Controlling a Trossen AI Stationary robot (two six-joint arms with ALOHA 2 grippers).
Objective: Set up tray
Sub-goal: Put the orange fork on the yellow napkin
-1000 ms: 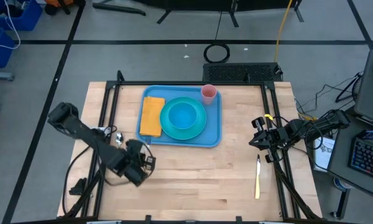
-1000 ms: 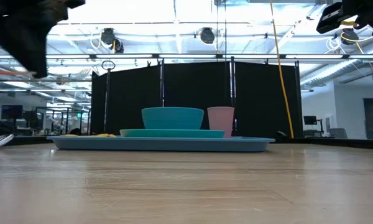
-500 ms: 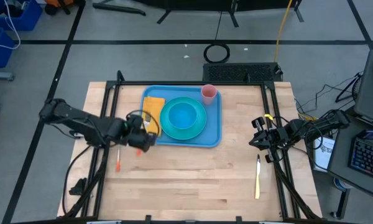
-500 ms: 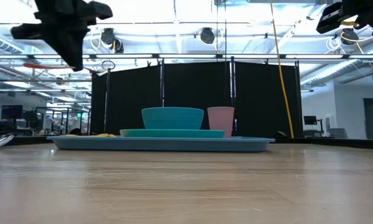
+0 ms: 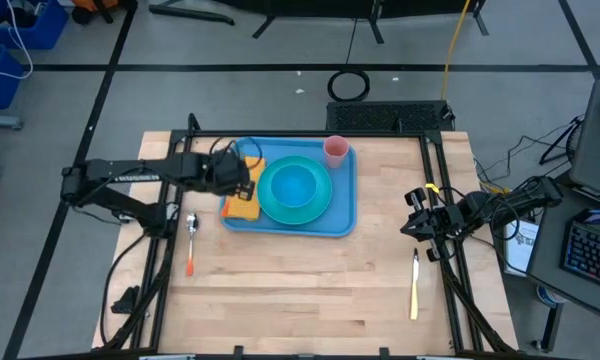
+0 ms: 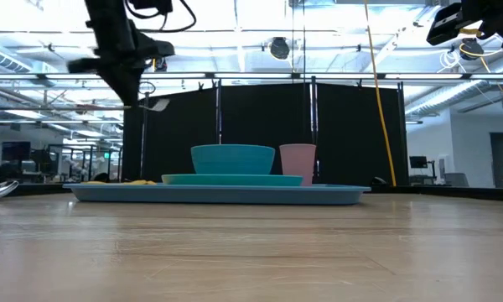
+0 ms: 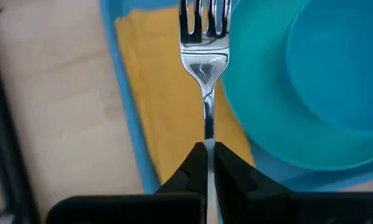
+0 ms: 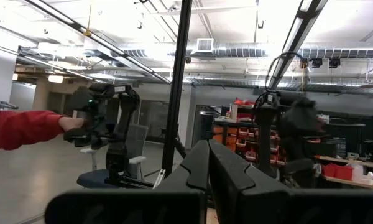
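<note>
Fork (image 7: 204, 46) pinched in the left gripper (image 7: 206, 163) hangs above the orange napkin (image 5: 243, 189) on the light-blue tray (image 5: 344, 192), which sits at the table's far centre beside a teal plate (image 5: 295, 191). Right gripper (image 8: 207, 163), fingers pressed together, waits at the right edge.

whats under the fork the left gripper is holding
The fork hangs from the left gripper over the orange-yellow napkin on the tray, beside the teal plate. The napkin's part beneath the gripper is hidden.
</note>
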